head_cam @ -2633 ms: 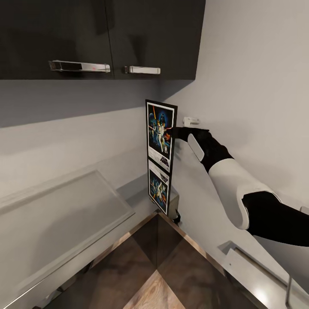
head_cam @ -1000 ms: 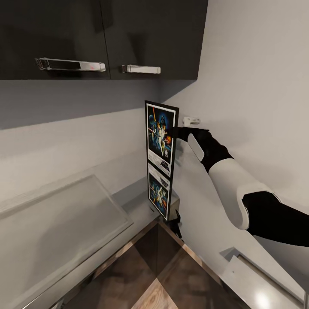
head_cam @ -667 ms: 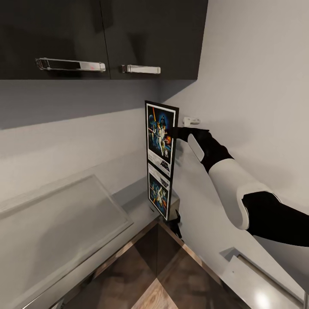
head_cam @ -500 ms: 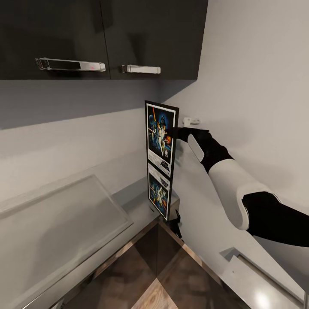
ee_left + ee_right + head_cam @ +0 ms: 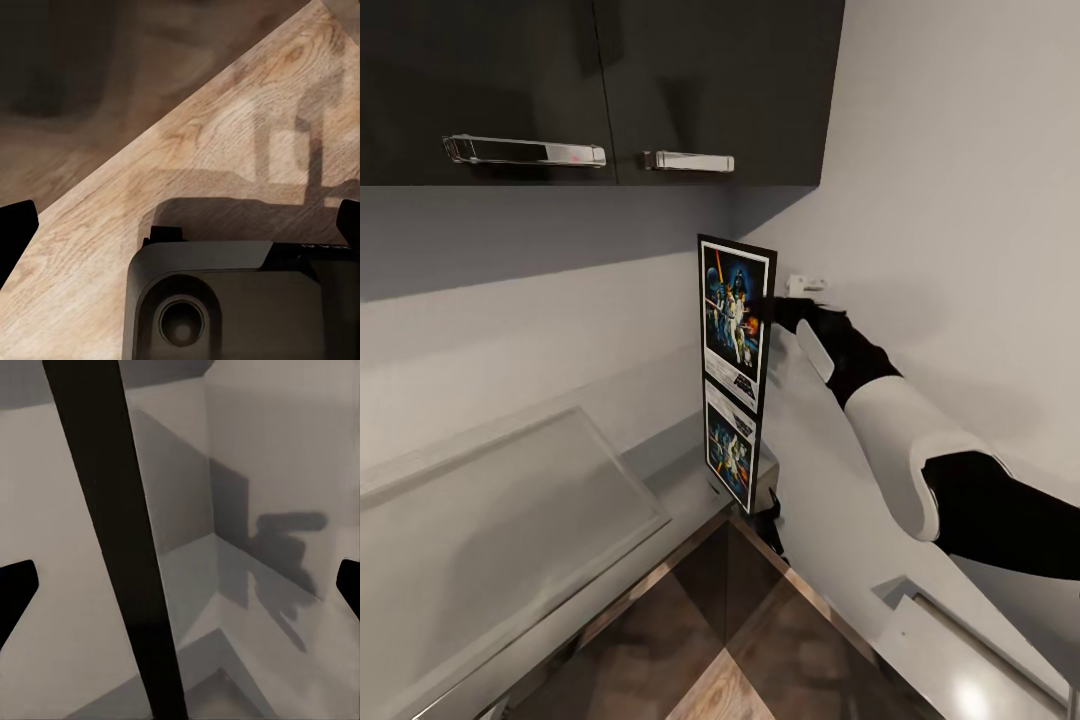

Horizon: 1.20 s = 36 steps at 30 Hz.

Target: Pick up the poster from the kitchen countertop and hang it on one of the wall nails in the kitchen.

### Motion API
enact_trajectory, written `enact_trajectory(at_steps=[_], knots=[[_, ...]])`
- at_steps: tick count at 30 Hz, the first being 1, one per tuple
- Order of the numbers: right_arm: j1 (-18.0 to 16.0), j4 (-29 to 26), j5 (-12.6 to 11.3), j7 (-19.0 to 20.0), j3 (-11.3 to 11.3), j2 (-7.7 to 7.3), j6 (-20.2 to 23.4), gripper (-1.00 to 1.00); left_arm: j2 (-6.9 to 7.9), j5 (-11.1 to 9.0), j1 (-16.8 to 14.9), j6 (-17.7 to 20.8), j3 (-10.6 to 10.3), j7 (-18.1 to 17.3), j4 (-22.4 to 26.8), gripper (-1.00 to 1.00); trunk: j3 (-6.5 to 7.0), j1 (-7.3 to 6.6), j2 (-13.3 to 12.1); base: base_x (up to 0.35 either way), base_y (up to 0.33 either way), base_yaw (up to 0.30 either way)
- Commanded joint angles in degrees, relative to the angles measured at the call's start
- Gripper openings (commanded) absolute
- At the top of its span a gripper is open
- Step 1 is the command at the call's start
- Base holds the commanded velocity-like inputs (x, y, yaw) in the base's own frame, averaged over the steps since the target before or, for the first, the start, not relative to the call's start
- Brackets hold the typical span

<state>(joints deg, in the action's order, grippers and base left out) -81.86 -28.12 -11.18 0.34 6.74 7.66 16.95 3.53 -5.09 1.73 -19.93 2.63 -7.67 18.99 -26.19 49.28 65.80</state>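
Where the two pale walls meet in the corner, the poster (image 5: pixel 735 315) hangs upright in the air above the kitchen countertop (image 5: pixel 520 520), its printed face turned toward the room and its mirror image showing just below in the glossy surface. The right gripper (image 5: pixel 772 312) is at the poster's right edge, the black wrist and white forearm reaching up to it from the lower right. Whether the fingers are actually touching the frame I cannot tell from the head view. Seen from the right wrist, the two fingertips sit far apart at either side, and the poster's black edge (image 5: pixel 120 532) runs as a dark slanted band between them, so the jaws are spread wide. A small white part of the right gripper shows against the right-hand wall just above the black wrist. Dark upper cabinets (image 5: pixel 600 90) with silver handles hang overhead. The left gripper (image 5: pixel 180 225) hangs wide apart above the wooden floor (image 5: pixel 225 135).
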Motion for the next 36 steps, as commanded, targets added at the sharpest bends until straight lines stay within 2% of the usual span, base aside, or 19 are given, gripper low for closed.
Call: enact_trajectory(at_steps=[1, 7, 11, 17, 22, 36], knots=[[0.2, -0.1, -0.5, -0.1, 0.2, -0.03, 0.2, 1.00, -0.02, -0.5, 0.0, 0.1, 0.3, -0.6, 0.1, 1.00, -0.05, 0.00, 0.0, 0.000, 0.000, 0.000], [2.9, -0.2, -0.4, -0.1, 0.3, -0.01, -0.4, 1.00, -0.02, -0.5, 0.0, 0.1, 0.3, -0.6, 0.1, 1.00, -0.05, 0.00, 0.0, 0.000, 0.000, 0.000], [4.1, -0.2, -0.4, 0.0, 0.3, -0.03, -3.3, 1.00, -0.02, -0.5, 0.0, 0.1, 0.3, -0.6, 0.1, 1.00, -0.05, 0.00, 0.0, 0.000, 0.000, 0.000], [6.2, -0.1, -0.4, 0.0, 0.5, -0.02, -4.9, 1.00, -0.02, -0.5, 0.0, 0.1, 0.3, -0.6, 0.1, 1.00, -0.05, 0.00, 0.0, 0.000, 0.000, 0.000], [8.5, -0.3, -0.3, 1.7, 0.5, -0.04, -5.1, 1.00, -0.02, -0.5, 0.0, 0.1, 0.3, -0.6, 0.1, 1.00, -0.05, 0.00, 0.0, 0.000, 0.000, 0.000], [11.1, -0.2, -0.1, 2.0, 0.6, -0.05, -9.5, 1.00, -0.02, -0.5, 0.0, 0.1, 0.3, -0.6, 0.1, 1.00, -0.05, 0.00, 0.0, 0.000, 0.000, 0.000]])
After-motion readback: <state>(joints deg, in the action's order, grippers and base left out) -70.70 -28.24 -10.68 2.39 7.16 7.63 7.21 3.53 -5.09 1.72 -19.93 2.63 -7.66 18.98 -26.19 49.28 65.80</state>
